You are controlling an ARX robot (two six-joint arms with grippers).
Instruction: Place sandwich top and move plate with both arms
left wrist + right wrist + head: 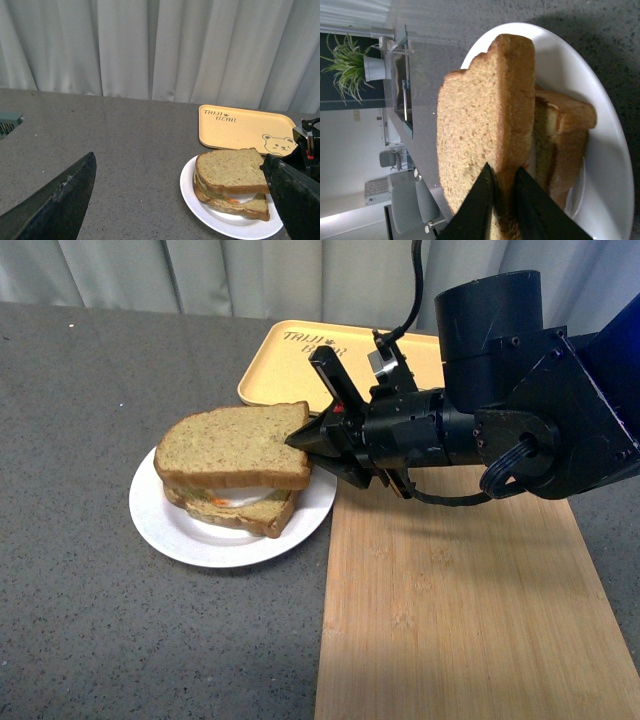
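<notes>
Brown top [235, 445] lies on the stack on the plate [170, 525], its right edge clamped in the right end effector [300, 438], reaching in level from the right. Left end effector [178, 162] hangs spread, well left of the plate.

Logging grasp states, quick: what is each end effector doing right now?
Left end effector: open, holding nothing.
Right end effector: closed on the right edge of the square brown wholegrain bread slice.

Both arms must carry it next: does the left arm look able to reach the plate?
Probably yes: the open left gripper faces the plate with nothing between them; the right gripper pinches the sandwich top opposite.
</notes>
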